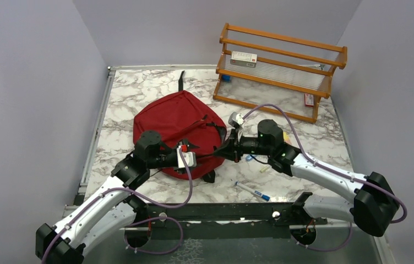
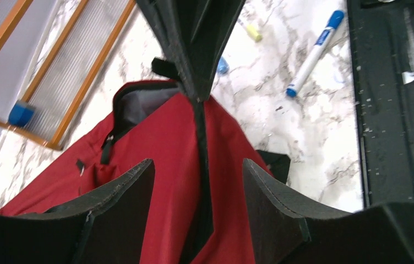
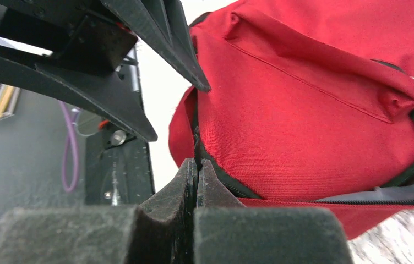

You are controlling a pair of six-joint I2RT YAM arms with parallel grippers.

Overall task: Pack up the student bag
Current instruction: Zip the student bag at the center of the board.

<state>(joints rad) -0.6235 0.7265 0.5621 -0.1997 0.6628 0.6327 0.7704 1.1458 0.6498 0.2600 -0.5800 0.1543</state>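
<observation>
The student bag (image 1: 172, 118) is a dark-red backpack lying on the marble table, and its grey lining (image 2: 139, 104) shows at the open zipper. My right gripper (image 3: 196, 162) is shut on the bag's black zipper edge at its near right side. It holds that edge lifted, seen in the top view at the right gripper (image 1: 220, 152). My left gripper (image 2: 198, 162) is open just left of it. The red fabric and black edge strip (image 2: 202, 181) run between its fingers without touching them. The top view shows the left gripper (image 1: 203, 158) over the bag's near edge.
A wooden rack (image 1: 282, 71) with a small box (image 1: 243, 59) stands at the back right. A blue-capped marker (image 1: 252, 191), a yellow piece (image 1: 264, 169) and a small blue item (image 2: 222, 66) lie on the table right of the bag. A black rail (image 1: 221, 212) runs along the near edge.
</observation>
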